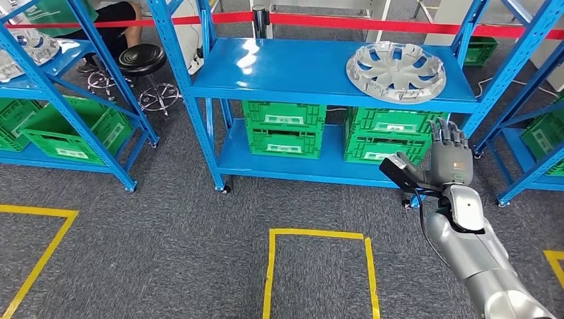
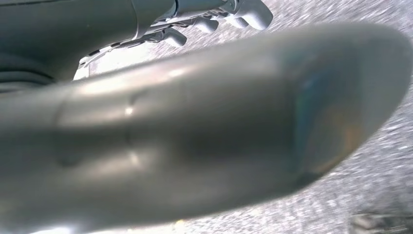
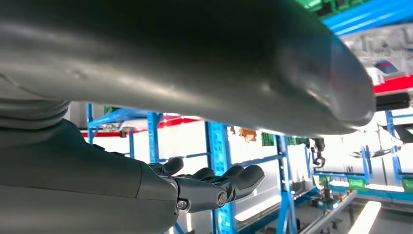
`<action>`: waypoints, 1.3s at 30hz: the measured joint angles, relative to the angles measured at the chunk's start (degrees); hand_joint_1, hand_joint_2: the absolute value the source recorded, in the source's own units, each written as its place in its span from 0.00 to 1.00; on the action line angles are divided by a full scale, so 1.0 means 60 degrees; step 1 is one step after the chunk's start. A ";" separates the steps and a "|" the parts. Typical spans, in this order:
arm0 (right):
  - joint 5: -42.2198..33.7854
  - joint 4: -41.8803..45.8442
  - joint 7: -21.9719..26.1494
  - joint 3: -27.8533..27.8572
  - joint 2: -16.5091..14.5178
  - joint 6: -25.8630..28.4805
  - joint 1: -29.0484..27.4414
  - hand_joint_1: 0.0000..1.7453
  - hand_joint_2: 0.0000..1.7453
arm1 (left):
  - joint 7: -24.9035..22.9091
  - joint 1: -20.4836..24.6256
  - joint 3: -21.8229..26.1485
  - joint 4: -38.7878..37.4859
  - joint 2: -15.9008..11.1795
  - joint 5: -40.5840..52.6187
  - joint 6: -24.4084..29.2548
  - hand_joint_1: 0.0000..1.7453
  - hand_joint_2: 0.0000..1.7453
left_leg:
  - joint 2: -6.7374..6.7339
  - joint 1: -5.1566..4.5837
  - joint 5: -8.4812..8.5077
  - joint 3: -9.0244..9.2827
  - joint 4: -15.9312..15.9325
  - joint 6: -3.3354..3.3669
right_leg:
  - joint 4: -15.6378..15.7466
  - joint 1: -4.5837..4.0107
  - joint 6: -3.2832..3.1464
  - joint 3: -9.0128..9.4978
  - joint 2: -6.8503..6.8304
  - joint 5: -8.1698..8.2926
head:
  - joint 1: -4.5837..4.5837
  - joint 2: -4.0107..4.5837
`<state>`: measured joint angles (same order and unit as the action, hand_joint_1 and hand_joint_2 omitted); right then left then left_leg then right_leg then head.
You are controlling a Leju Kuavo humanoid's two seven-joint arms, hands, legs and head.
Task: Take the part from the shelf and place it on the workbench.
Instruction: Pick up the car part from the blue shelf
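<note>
The part, a silver spoked wheel cover, lies flat on the right end of the top board of the blue shelf. My right hand is raised in front of the shelf's right post, below and slightly right of the part, with fingers spread upward and nothing in it. In the right wrist view the right hand has its fingers stretched out with nothing in them. My left hand hangs over grey carpet, its thick thumb close to the camera and its fingers loosely extended around nothing.
Green crates stand on the lower shelf board. A second blue shelf at the left carries another silver part. A black stool and a seated person are behind. Yellow tape marks a square on the floor.
</note>
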<state>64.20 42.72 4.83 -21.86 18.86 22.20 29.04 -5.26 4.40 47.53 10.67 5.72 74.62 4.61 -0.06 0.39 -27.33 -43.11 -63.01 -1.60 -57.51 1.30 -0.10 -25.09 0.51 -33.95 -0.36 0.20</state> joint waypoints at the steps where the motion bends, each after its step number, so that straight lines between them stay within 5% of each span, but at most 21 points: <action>1: 0.0001 0.0026 -0.0016 0.0005 0.0005 -0.0003 -0.0015 0.00 0.00 | 0.0001 -0.0011 -0.0005 -0.0007 0.0001 0.0002 -0.0004 0.00 0.00 | -0.0026 -0.0012 0.0735 0.0027 0.0388 0.0046 | 0.0060 -0.0018 0.0065 0.0117 0.0011 -0.0154 | 0.0011 0.0000; 2: 0.0007 0.0070 -0.0045 0.0015 0.0010 -0.0005 -0.0027 0.00 0.00 | 0.0001 -0.0018 -0.0010 -0.0015 0.0003 0.0006 -0.0007 0.00 0.00 | -0.0039 -0.0010 0.1184 0.0065 0.0627 0.0116 | 0.0090 -0.0039 0.0137 0.0261 0.0029 -0.0225 | 0.0019 0.0000; 4: 0.0026 0.0218 -0.0155 0.0054 0.0051 -0.0026 -0.0061 0.00 0.00 | 0.0005 -0.0011 -0.0035 -0.0005 0.0015 0.0036 -0.0019 0.00 0.00 | -0.0018 -0.0003 0.1198 0.0305 0.0709 0.0276 | -0.0148 -0.0049 0.0264 0.0315 0.0042 -0.0048 | -0.0007 0.0000; 7: 0.0056 0.0445 -0.0298 0.0129 0.0151 -0.0063 -0.0279 0.00 0.00 | 0.0026 0.0004 -0.0098 0.0009 0.0031 0.0108 -0.0036 0.00 0.00 | 0.0046 0.0012 0.0878 0.0841 0.0796 0.0483 | -0.1864 -0.0034 0.0346 -0.0654 0.0004 0.0445 | -0.0061 0.0000; 9: 0.0050 0.0559 -0.0322 0.0218 0.0260 -0.0059 -0.0528 0.00 0.00 | 0.0034 0.0019 -0.0136 0.0010 0.0031 0.0136 -0.0045 0.00 0.00 | 0.0123 -0.0008 0.0571 0.1198 0.0817 0.0549 | -0.2699 -0.0052 0.0356 -0.1550 -0.0010 -0.0180 | -0.0084 0.0000; 11: 0.0034 0.0659 -0.0313 0.0312 0.0387 -0.0045 -0.0761 0.00 0.00 | 0.0038 0.0017 -0.0159 0.0009 0.0029 0.0171 -0.0052 0.00 0.00 | 0.0195 -0.0047 0.0229 0.1602 0.0823 0.0576 | -0.2684 -0.0068 0.0340 -0.2161 -0.0015 -0.1177 | -0.0102 0.0000; 12: 0.0023 0.0699 -0.0301 0.0348 0.0449 -0.0038 -0.0854 0.00 0.00 | 0.0041 0.0017 -0.0169 0.0009 0.0031 0.0191 -0.0056 0.00 0.00 | 0.0215 -0.0070 0.0054 0.1820 0.0823 0.0579 | -0.2408 -0.0077 0.0306 -0.2333 -0.0017 -0.1391 | -0.0107 0.0000; 13: 0.0013 0.0747 -0.0293 0.0381 0.0516 -0.0034 -0.0947 0.00 0.00 | 0.0044 0.0019 -0.0189 0.0008 0.0037 0.0217 -0.0060 0.00 0.00 | 0.0226 -0.0092 -0.0125 0.2039 0.0824 0.0575 | -0.1973 -0.0094 0.0254 -0.2427 -0.0023 -0.1194 | -0.0113 0.0000; 16: -0.0037 0.1037 -0.0355 0.0519 0.0760 -0.0046 -0.1344 0.00 0.00 | 0.0022 0.0061 -0.0284 -0.0007 0.0089 0.0276 -0.0101 0.00 0.00 | 0.0286 -0.0139 -0.0653 0.2518 0.0817 0.0501 | -0.0535 -0.0218 0.0071 -0.2427 -0.0074 0.1127 | -0.0140 0.0000; 17: -0.0028 0.1236 -0.0422 0.0592 0.0845 -0.0058 -0.1514 0.00 0.00 | 0.0008 0.0089 -0.0311 -0.0005 0.0105 0.0285 -0.0122 0.00 0.00 | 0.0313 -0.0150 -0.0779 0.2665 0.0803 0.0450 | -0.0314 -0.0252 0.0028 -0.2354 -0.0078 0.1644 | -0.0153 0.0000; 18: 0.0005 0.1467 -0.0511 0.0678 0.0917 -0.0078 -0.1661 0.00 0.00 | -0.0005 0.0131 -0.0336 0.0005 0.0109 0.0291 -0.0137 0.00 0.00 | 0.0337 -0.0162 -0.0840 0.2788 0.0749 0.0383 | -0.0260 -0.0269 -0.0010 -0.2249 -0.0069 0.1755 | -0.0166 0.0000; 20: 0.0152 0.1958 -0.0701 0.0859 0.1003 -0.0180 -0.1887 0.00 0.00 | -0.0046 0.0231 -0.0383 0.0026 0.0107 0.0299 -0.0156 0.00 0.00 | 0.0288 -0.0176 -0.0645 0.2659 0.0202 0.0256 | -0.0213 -0.0223 -0.0133 -0.1977 -0.0047 0.1697 | -0.0167 0.0000; 22: 0.0324 0.2363 -0.0832 0.1011 0.1037 -0.0359 -0.2059 0.00 0.00 | -0.0103 0.0339 -0.0430 0.0031 0.0120 0.0304 -0.0168 0.00 0.00 | 0.0181 -0.0170 -0.0385 0.1913 -0.0950 0.0149 | -0.0171 -0.0184 -0.0252 -0.1686 -0.0042 0.1511 | -0.0152 0.0000; 23: 0.0392 0.2522 -0.0861 0.1066 0.1050 -0.0444 -0.2149 0.00 0.00 | -0.0136 0.0372 -0.0449 0.0028 0.0137 0.0305 -0.0172 0.00 0.00 | 0.0137 -0.0155 -0.0479 0.1465 -0.1520 0.0107 | -0.0158 -0.0181 -0.0286 -0.1546 -0.0040 0.1383 | -0.0145 0.0000; 25: 0.0493 0.2732 -0.0876 0.1157 0.1050 -0.0567 -0.2294 0.00 0.00 | -0.0201 0.0397 -0.0474 0.0025 0.0144 0.0306 -0.0175 0.00 0.00 | 0.0116 -0.0126 -0.1237 0.0716 -0.2113 0.0055 | -0.0148 -0.0175 -0.0309 -0.1241 -0.0013 0.1106 | -0.0142 0.0000; 27: 0.0584 0.2856 -0.0886 0.1229 0.1043 -0.0636 -0.2367 0.00 0.00 | -0.0255 0.0386 -0.0479 0.0025 0.0141 0.0302 -0.0175 0.00 0.00 | 0.0113 -0.0122 -0.1811 0.0359 -0.1857 0.0056 | -0.0147 -0.0172 -0.0309 -0.0881 0.0029 0.0811 | -0.0140 0.0000; 28: 0.0635 0.2904 -0.0893 0.1248 0.1033 -0.0662 -0.2376 0.00 0.00 | -0.0267 0.0380 -0.0479 0.0025 0.0139 0.0294 -0.0175 0.00 0.00 | 0.0113 -0.0135 -0.1678 0.0323 -0.1436 0.0098 | -0.0144 -0.0175 -0.0302 -0.0690 0.0043 0.0660 | -0.0141 0.0000; 31: 0.0766 0.3000 -0.0941 0.1256 0.0958 -0.0738 -0.2376 0.00 0.00 | -0.0241 0.0345 -0.0479 0.0021 0.0121 0.0253 -0.0175 0.00 0.00 | 0.0138 -0.0256 0.0026 0.0430 0.0180 0.0329 | -0.0106 -0.0187 -0.0215 -0.0282 0.0087 0.0225 | -0.0147 0.0000; 32: 0.0785 0.3037 -0.0955 0.1259 0.0934 -0.0750 -0.2387 0.00 0.00 | -0.0235 0.0329 -0.0479 0.0021 0.0117 0.0243 -0.0175 0.00 0.00 | 0.0161 -0.0294 0.0378 0.0506 0.0490 0.0386 | -0.0071 -0.0189 -0.0154 -0.0149 0.0106 0.0127 | -0.0150 0.0000; 36: 0.0837 0.3145 -0.0973 0.1326 0.0913 -0.0756 -0.2391 0.00 0.00 | -0.0209 0.0317 -0.0479 0.0019 0.0140 0.0229 -0.0175 0.00 0.00 | 0.0158 -0.0250 0.0604 0.1194 0.1004 0.0594 | -0.0611 -0.0192 0.0062 0.0066 0.0085 0.0372 | -0.0182 0.0000; 39: 0.0873 0.3145 -0.0959 0.1374 0.0911 -0.0761 -0.2395 0.00 0.00 | -0.0199 0.0334 -0.0479 0.0018 0.0146 0.0216 -0.0175 0.00 0.00 | 0.0119 -0.0211 0.0544 0.1630 0.1081 0.0689 | -0.1958 -0.0106 0.0221 -0.0786 0.0012 -0.0121 | -0.0216 0.0000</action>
<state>69.44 61.59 -0.93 -13.62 24.32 17.63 14.67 -6.45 6.41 44.65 10.78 6.59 75.91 3.56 0.66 -0.88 -24.06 -33.33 -56.53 2.53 -69.26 0.67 1.22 -29.81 0.58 -34.68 -1.66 0.20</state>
